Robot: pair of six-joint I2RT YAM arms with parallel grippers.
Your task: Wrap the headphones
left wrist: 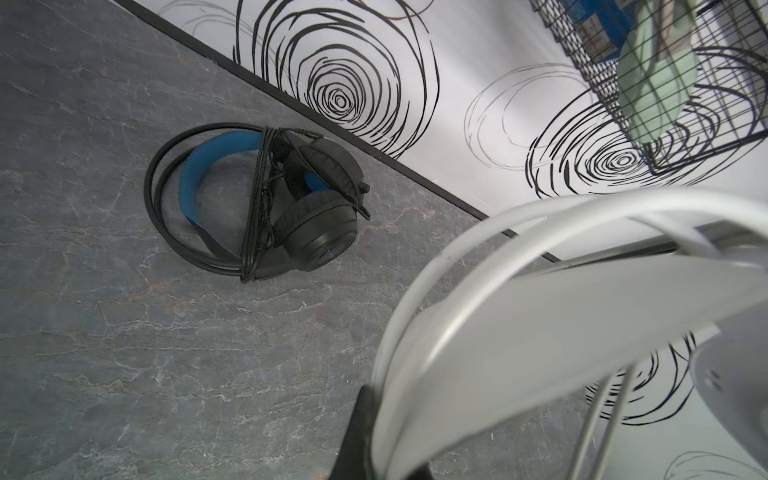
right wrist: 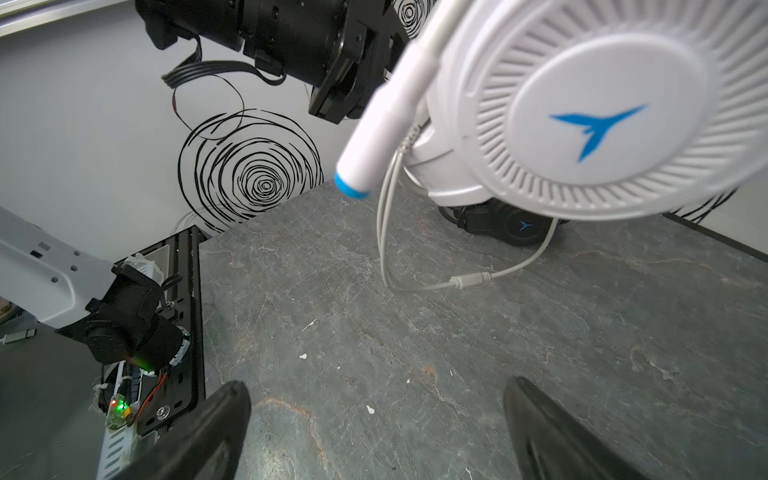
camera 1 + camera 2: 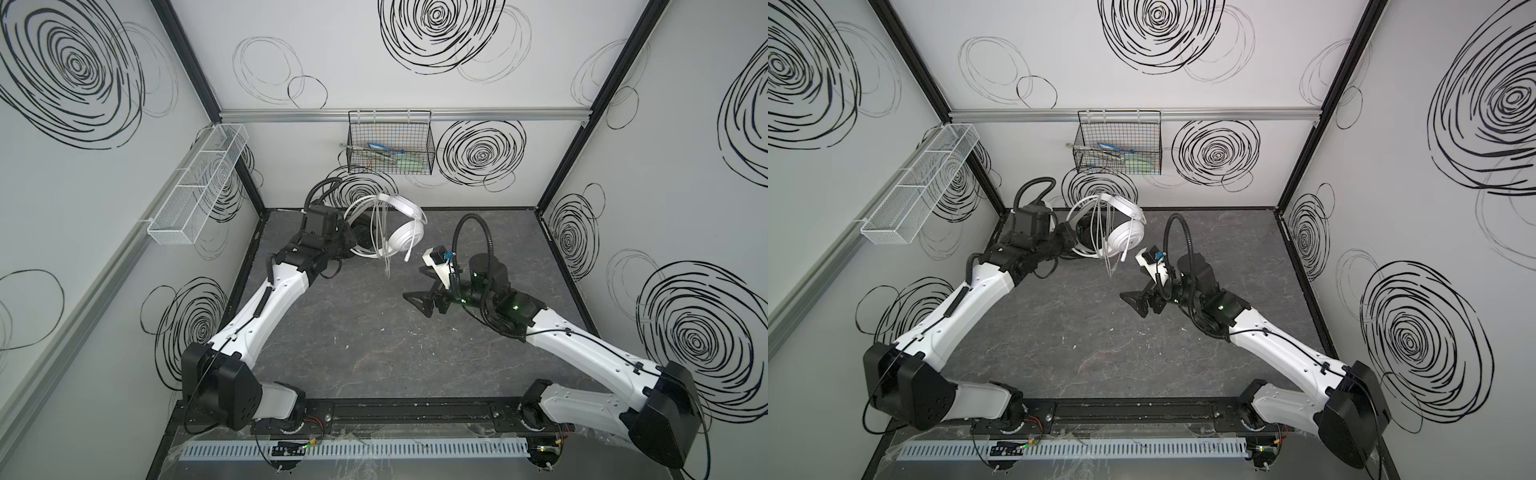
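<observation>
We log: L gripper (image 3: 350, 241) clamped shut on headband of white over-ear headset w/ blue logo (image 3: 405, 235), held above dark grey marbled tabletop (image 3: 374, 332), upper centre of both top views. White cable loops (image 3: 386, 253) dangle beneath. R gripper (image 3: 420, 285) spread wide, empty, just lower right of the ear cup. Black-and-blue corded headset (image 1: 316, 216) lies on tabletop by back wall (image 3: 291, 166), cable wound round it.

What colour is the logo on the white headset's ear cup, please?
Blue; the logo on the white headset shows best in the right wrist view.
</observation>
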